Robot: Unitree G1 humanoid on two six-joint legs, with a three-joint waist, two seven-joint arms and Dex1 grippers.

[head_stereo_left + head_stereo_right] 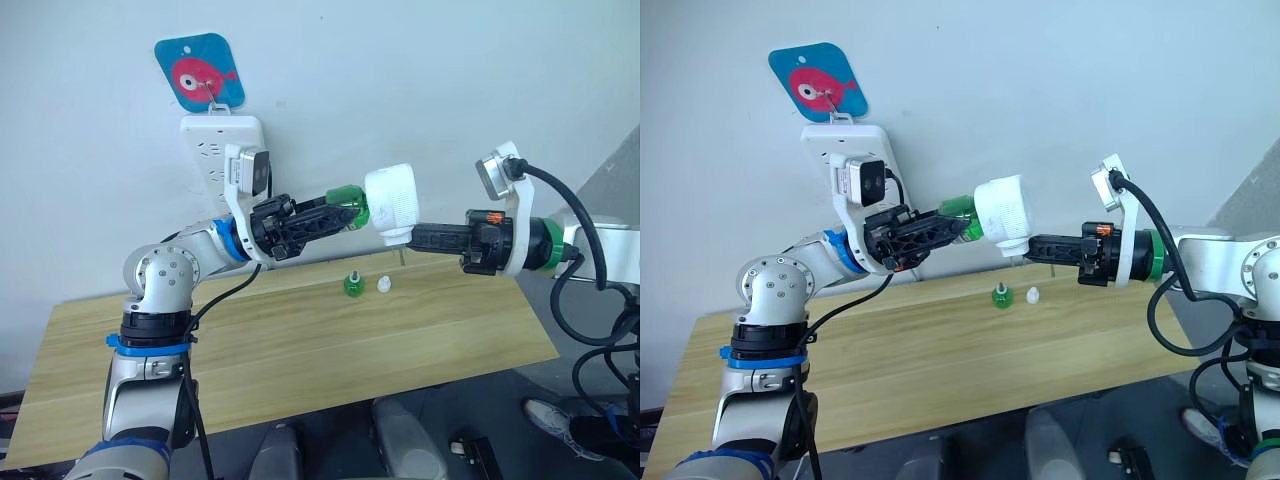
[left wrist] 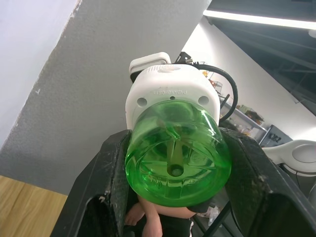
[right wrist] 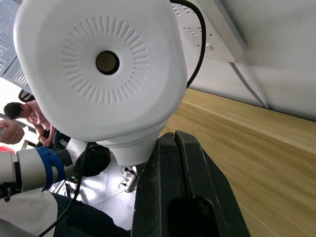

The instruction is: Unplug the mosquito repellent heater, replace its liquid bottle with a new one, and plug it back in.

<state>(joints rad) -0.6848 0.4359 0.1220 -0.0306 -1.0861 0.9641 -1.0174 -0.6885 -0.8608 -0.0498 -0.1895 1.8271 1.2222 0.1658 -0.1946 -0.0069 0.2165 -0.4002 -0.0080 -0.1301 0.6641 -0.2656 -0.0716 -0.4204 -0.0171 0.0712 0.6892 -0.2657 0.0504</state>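
Hanging in the air above the tabletop [image 1: 300,350], the mosquito repellent heater [image 1: 392,203] is a small white rounded plastic unit; the right wrist view shows a round vent hole ringed by fine radial ribs on one face. A green liquid bottle [image 1: 346,205] sits in its other end, translucent, with a wick stem visible through its base in the left wrist view.

The left gripper [image 1: 338,212] comes at the heater from the robot's left, its jaws clamped on the green liquid bottle, one black finger on each side of it. The right gripper [image 1: 412,238] meets the heater from the robot's right, at its lower edge; its jaws look pressed together under the white body, though whether they pinch part of the heater I cannot tell.

Below the heater, on the tabletop, stand a second small green bottle [image 1: 352,285] and, just beside it, a small white cap [image 1: 385,285], the two apart from each other.

Behind the heater and up the wall, toward the robot's left, hangs a white power strip [image 1: 210,150], partly hidden by the left arm's wrist camera. Above it is a blue card with a red fish [image 1: 198,72].

In the right wrist view a seated person [image 3: 27,116] shows beyond the heater.
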